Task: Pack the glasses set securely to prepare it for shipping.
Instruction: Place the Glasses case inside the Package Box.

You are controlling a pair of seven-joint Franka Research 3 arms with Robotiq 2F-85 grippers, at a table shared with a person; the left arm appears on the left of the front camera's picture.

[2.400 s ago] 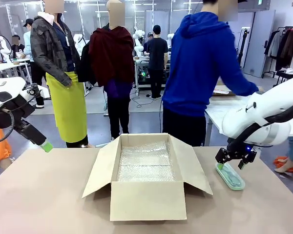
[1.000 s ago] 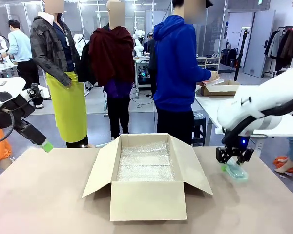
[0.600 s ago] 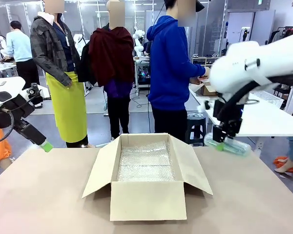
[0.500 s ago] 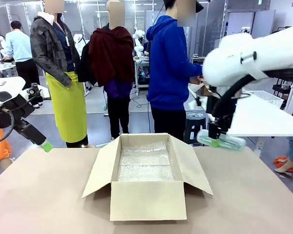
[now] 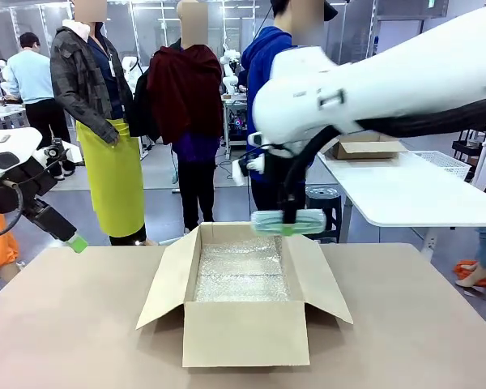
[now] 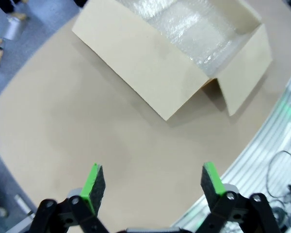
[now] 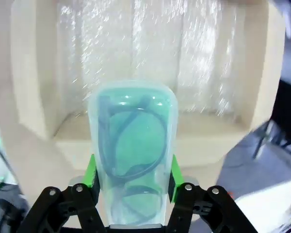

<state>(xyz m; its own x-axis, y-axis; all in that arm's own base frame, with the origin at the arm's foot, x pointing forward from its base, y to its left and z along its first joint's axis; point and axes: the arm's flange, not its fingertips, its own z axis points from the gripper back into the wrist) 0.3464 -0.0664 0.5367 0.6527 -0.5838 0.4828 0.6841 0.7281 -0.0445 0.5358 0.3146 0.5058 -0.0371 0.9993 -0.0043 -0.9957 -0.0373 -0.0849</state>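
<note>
One mint-green case (image 5: 312,220) is in sight, held in the air. One open box (image 5: 247,328) sits in the middle of the table (image 5: 81,324), all four flaps spread. One sheet of bubble wrap (image 5: 241,271) lines its floor. A second, smaller box (image 5: 364,148) rests on a white table behind, to the right. Two arms show, one claw each.

The right arm comes in from the right and reaches across the middle, with its forearm high and its wrist turned straight down. The right claw (image 5: 289,223) is clamped on the case across its narrow width, near mid-length. The case lies level and crosswise over the far rim of the box, towards the right flap. It is clear of the cardboard. In the right wrist view the claw (image 7: 131,170) pinches the case (image 7: 131,145) between both green pads. The case is translucent, and a dark glasses frame shows through it. Beyond it lie the box wall (image 7: 34,97) and the bubble wrap (image 7: 184,48).

The left arm sits low at the left edge, beside the table's far left corner, and its left claw (image 5: 77,241) slants down and to the right. In the left wrist view that claw (image 6: 153,180) is spread wide with nothing between its fingers (image 6: 93,180). It hangs over bare table (image 6: 87,136), well apart from the box (image 6: 150,73).
</note>
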